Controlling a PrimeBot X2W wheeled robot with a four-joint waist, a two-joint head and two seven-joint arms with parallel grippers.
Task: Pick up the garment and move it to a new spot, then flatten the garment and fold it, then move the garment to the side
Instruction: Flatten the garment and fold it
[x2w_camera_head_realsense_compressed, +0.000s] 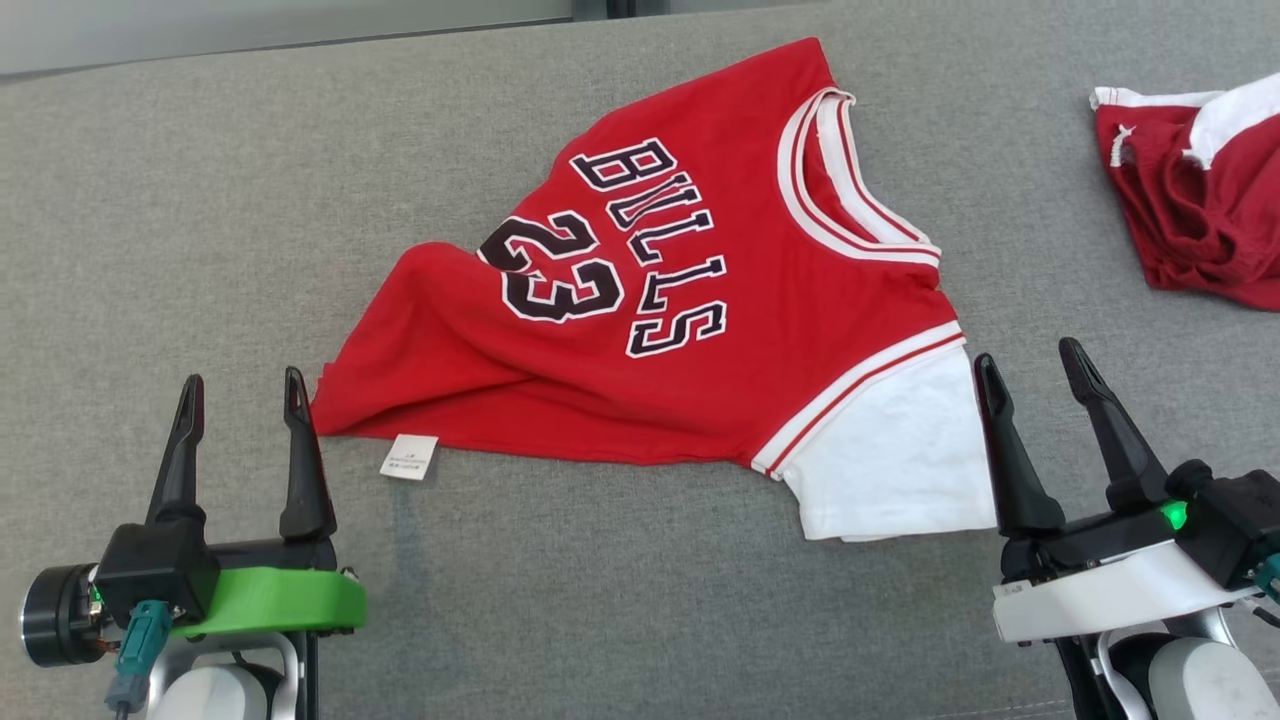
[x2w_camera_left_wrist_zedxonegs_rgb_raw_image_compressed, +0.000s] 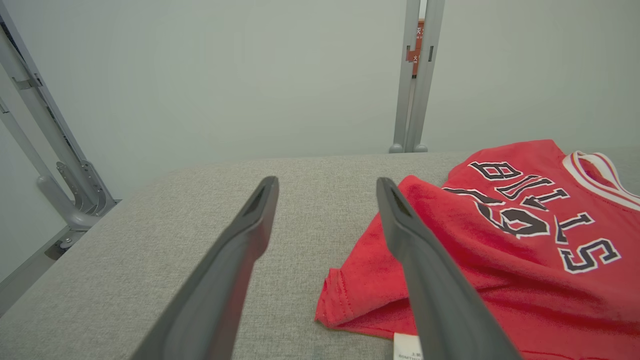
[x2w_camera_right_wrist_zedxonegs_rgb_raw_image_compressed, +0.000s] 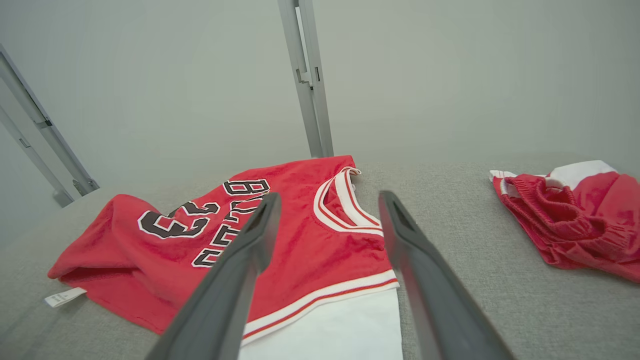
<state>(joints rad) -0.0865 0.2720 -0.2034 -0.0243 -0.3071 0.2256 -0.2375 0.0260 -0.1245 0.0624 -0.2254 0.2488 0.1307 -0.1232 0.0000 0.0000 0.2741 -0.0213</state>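
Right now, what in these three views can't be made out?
- Care label: the print is too small to read in the head view, and the bottom edge cuts it off in the left wrist view.
- Crumpled red-and-white garment: cut off by the head view's right edge.
- Bulls jersey: whatever is folded beneath is hidden by its own bunched cloth.
- Its lettering in the right wrist view: partly behind a finger of the right gripper.

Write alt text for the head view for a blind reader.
A red jersey lies rumpled on a grey surface. The left gripper and right gripper sit open and empty by its near edge; another red garment lies far right.
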